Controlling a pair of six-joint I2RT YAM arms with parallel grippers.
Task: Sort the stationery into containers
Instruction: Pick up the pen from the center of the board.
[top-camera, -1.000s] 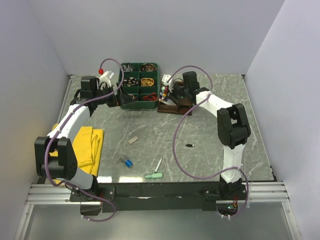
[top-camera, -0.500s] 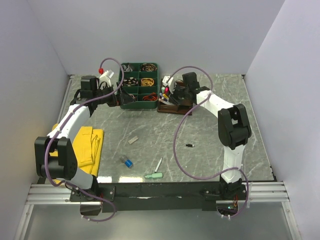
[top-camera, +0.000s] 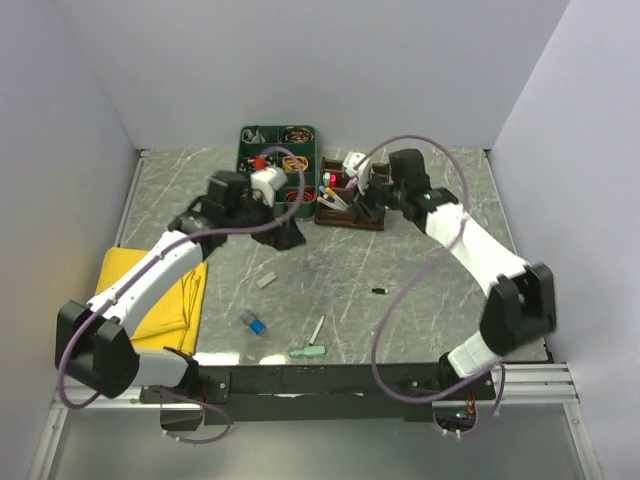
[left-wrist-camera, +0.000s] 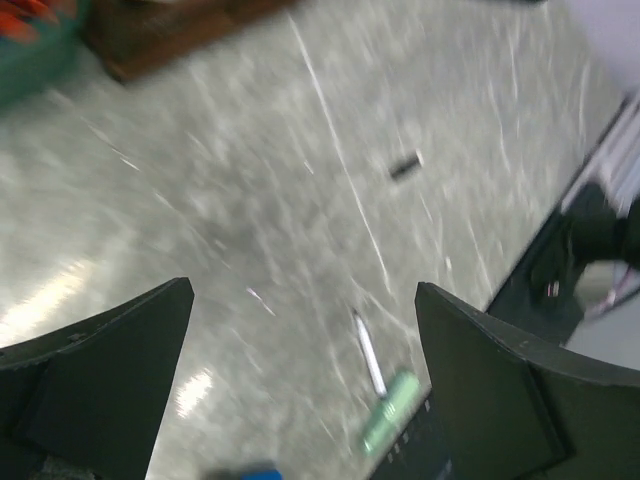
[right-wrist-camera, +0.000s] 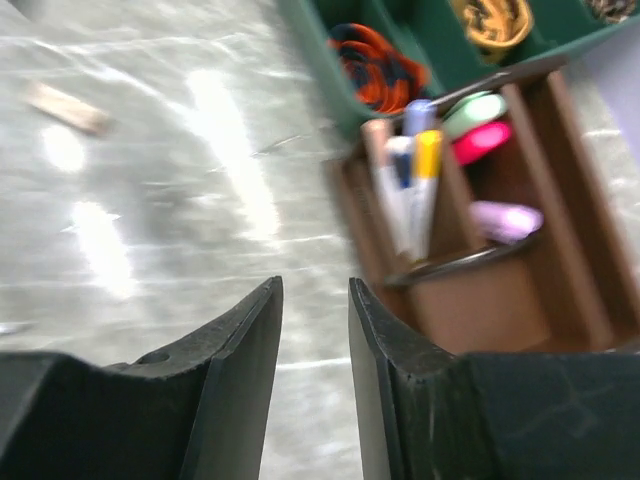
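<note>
the left gripper (left-wrist-camera: 302, 320) hangs over the open middle of the marble table (top-camera: 420, 260), jaws wide apart with nothing between them. on the table near the front edge lie a white pen (left-wrist-camera: 366, 350), a mint eraser (left-wrist-camera: 388, 425) just beside the pen's near end, and a blue cap (top-camera: 255, 325) to their left. a small black bit (left-wrist-camera: 404, 166) lies well apart towards the right, and a beige scrap (top-camera: 265, 281) lies nearer the centre. the right gripper (right-wrist-camera: 314, 290) is just beside the brown organiser (top-camera: 345, 212), jaws a little apart and empty. several pens (right-wrist-camera: 410, 185) stand together in one compartment of the organiser. a pink highlighter (right-wrist-camera: 482, 140) and a purple one (right-wrist-camera: 505, 220) lie in the compartments next to them. a green tray (top-camera: 243, 160) of coiled bands sits just left of the organiser, and a yellow cloth (top-camera: 150, 300) lies at the left.
</note>
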